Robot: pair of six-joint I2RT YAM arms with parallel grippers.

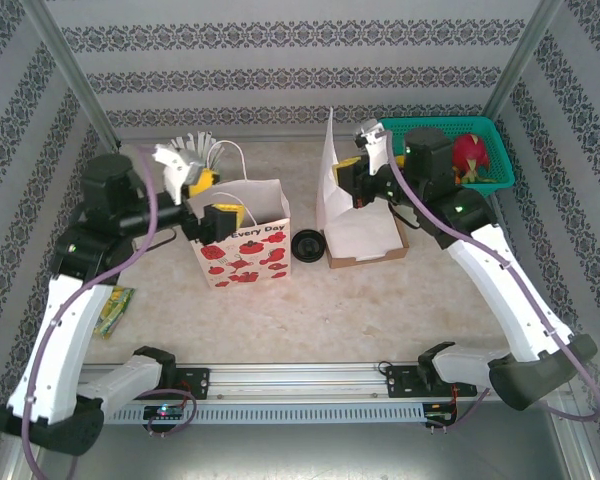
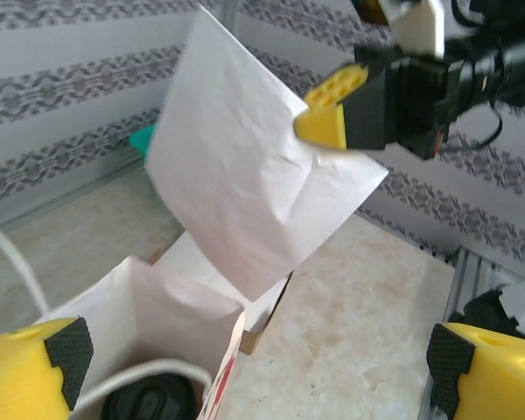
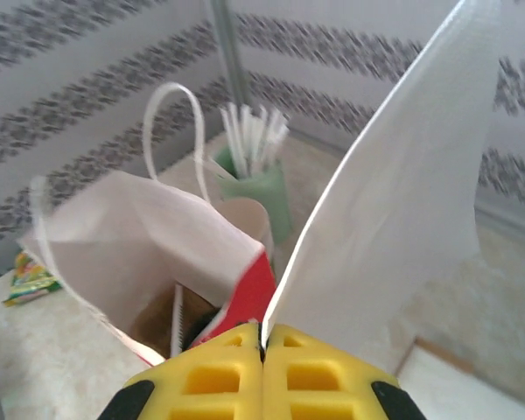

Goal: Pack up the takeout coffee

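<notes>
Walls: striped patterned paper all round, with a pale marbled surface [image 1: 310, 310] underneath.
Top view: flowered bag [image 1: 245, 245] stands mid-surface. A loose lid [image 1: 308, 245] lies just to its right, then a box [image 1: 368, 245].
Left tool [image 1: 223, 203]: at the bag's mouth, fingers [image 2: 35, 367] spread wide, gripping nothing.
Right tool [image 1: 346, 168]: fingers pressed together, pinching a white sheet [image 1: 327, 170] that stands upright above the box.
Left wrist adds: a look down into the bag, where the coffee [image 2: 149, 402] sits at the bottom. From above, the left tool covers that spot.
Coffee's axis: the black top faces up toward the bag's mouth, so the axis looks upright. The cup wall is hidden.
Right wrist adds: straws [image 3: 249, 140] in a mint cup behind the bag, and the pinch on the sheet seen close up.
</notes>
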